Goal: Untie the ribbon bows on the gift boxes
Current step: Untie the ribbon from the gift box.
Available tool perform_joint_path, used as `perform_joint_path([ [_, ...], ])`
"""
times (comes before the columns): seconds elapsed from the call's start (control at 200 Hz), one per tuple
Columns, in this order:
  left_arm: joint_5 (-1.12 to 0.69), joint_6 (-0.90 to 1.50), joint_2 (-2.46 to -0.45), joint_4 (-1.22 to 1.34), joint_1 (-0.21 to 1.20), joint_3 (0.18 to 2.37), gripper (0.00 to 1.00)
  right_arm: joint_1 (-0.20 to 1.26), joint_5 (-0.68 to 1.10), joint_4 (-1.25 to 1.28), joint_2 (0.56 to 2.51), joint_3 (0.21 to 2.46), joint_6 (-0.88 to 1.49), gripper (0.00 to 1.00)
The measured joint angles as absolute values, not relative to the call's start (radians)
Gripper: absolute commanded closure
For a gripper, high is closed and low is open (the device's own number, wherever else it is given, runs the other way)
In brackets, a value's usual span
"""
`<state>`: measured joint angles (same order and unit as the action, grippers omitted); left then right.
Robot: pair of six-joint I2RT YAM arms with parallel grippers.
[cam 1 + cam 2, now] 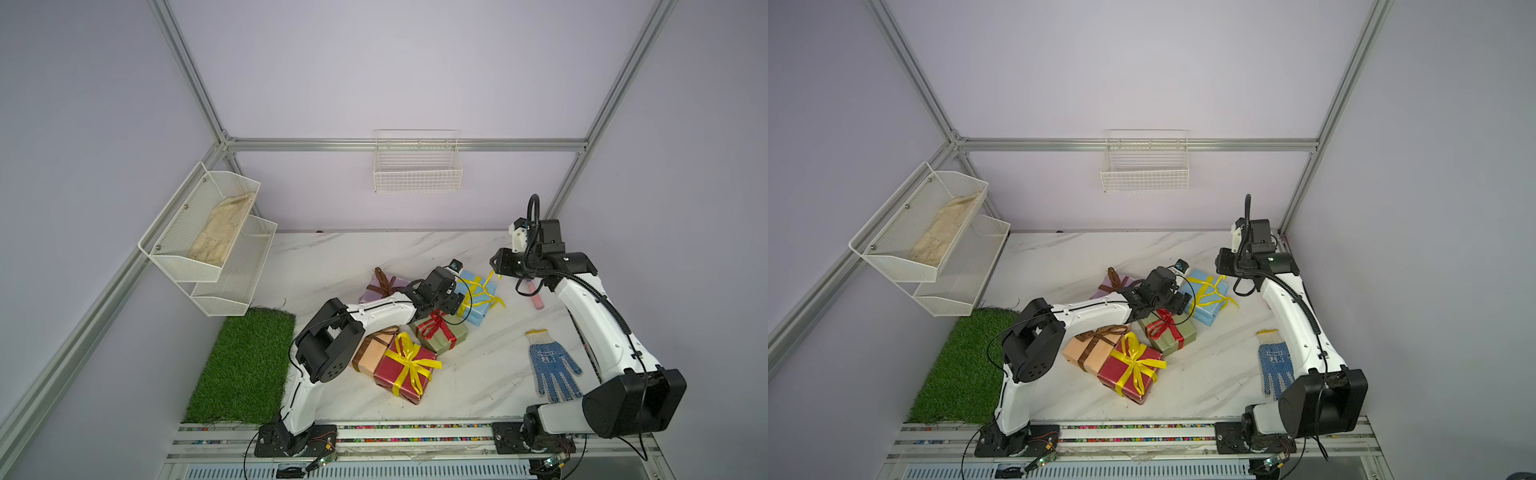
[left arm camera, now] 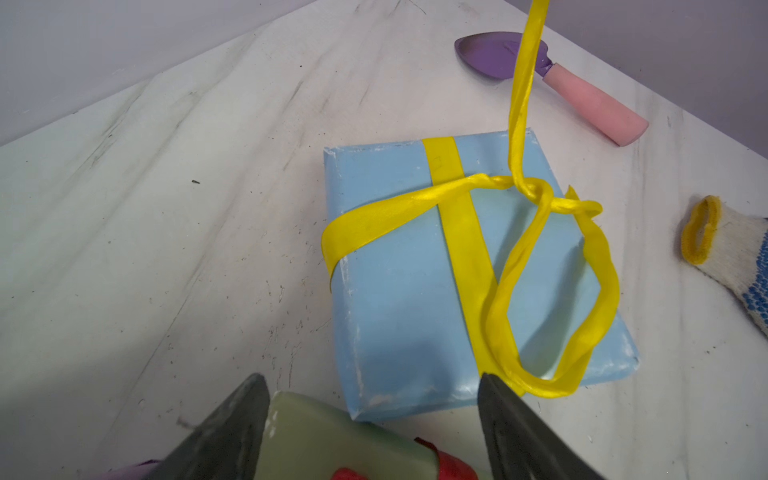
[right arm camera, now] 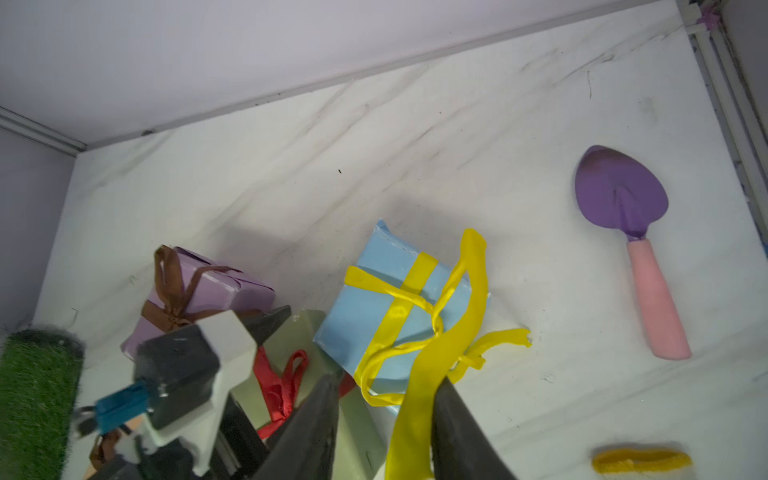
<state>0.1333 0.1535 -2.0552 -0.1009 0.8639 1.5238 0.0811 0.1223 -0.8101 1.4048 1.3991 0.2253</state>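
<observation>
the light blue box [image 2: 395,299] lies right of the desk's [image 1: 374,253] middle, nearer the far edge than the near one, and its yellow ribbon [image 2: 461,249] keeps one slack loop on the paper while one tail rises off the knot. that tail runs up between the fingers of the right gripper [image 3: 386,377], whose jaws stand partly apart, with the ribbon lying against one finger only. the left gripper [image 2: 370,378] is spread wide with a corner of the olive green box [image 2: 324,440] between its fingers; whether they touch it i cannot tell.
</observation>
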Motion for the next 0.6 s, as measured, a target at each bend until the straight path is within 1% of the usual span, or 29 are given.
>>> perform_joint_path([
  [0.115,0.133,0.146,-2.038,-0.115,0.863,1.524,0.19,0.081,0.083,-0.811,1.404,1.370,0.226,0.49],
  [0.29,0.114,0.107,-2.034,-0.176,0.855,1.560,0.13,0.081,0.028,-0.816,1.404,1.341,0.228,0.42],
  [0.425,0.080,0.057,-2.059,-0.218,0.831,1.674,0.12,0.081,-0.003,-0.817,1.404,1.311,0.229,0.39],
  [0.51,0.048,0.020,-2.096,-0.229,0.809,1.763,0.10,0.081,-0.015,-0.817,1.404,1.287,0.232,0.33],
  [0.6,0.005,-0.022,-2.137,-0.234,0.784,1.833,0.10,0.081,-0.015,-0.817,1.404,1.261,0.234,0.30],
])
